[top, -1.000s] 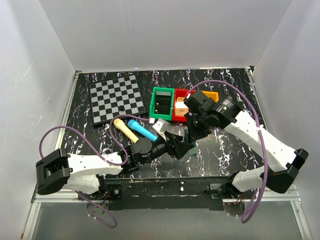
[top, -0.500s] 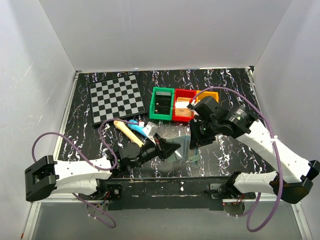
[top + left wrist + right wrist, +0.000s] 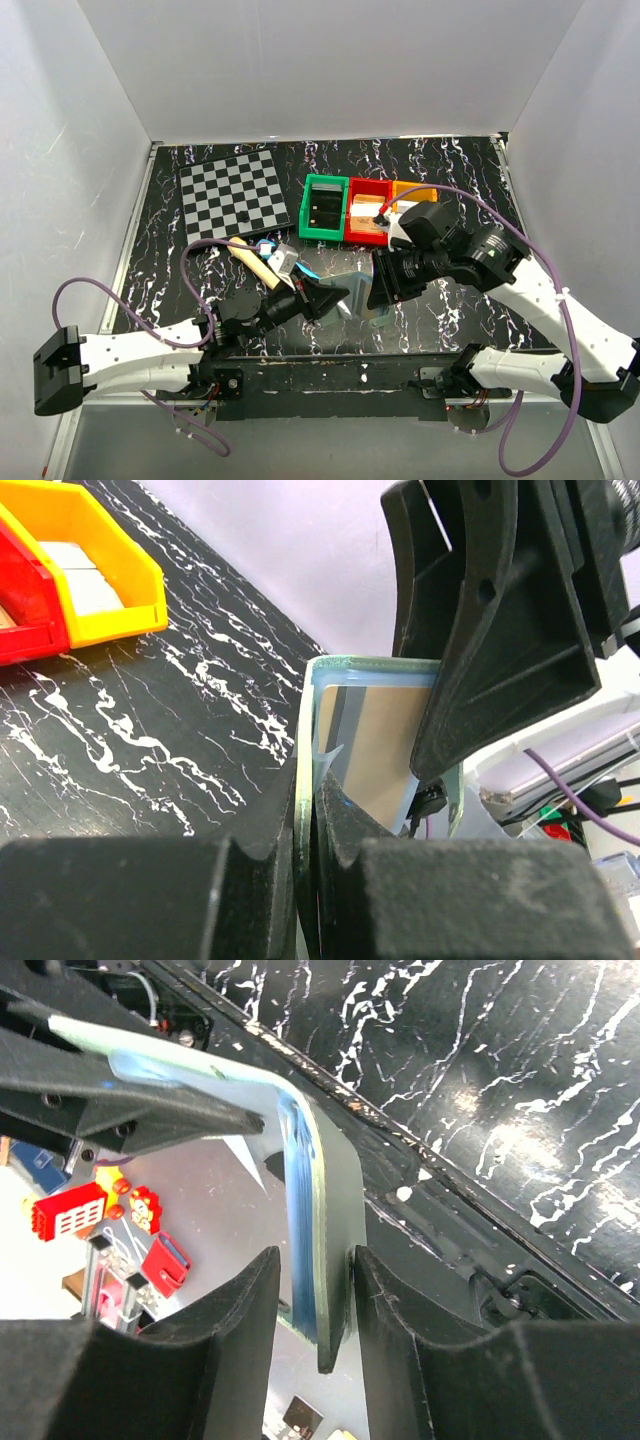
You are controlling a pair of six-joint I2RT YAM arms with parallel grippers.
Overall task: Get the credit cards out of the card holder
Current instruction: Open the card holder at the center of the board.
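Card holder [image 3: 357, 290], as I view it from the overhead and wrist cameras: it is raised off the table [image 3: 450, 300], near the front edge, between the two arms, with its panels bent open at an angle. The left gripper [image 3: 308, 820] is clenched on the edge of one panel. The right gripper [image 3: 315, 1290] straddles the other panel, one finger on each face; I cannot tell whether it pinches or only brackets it. A tan credit card [image 3: 375, 745] sits against the pale blue inner panel, partly hidden by the right arm's finger. Behind stand a green bin [image 3: 325, 207], a red bin [image 3: 365, 210] and a checkered board [image 3: 233, 197].
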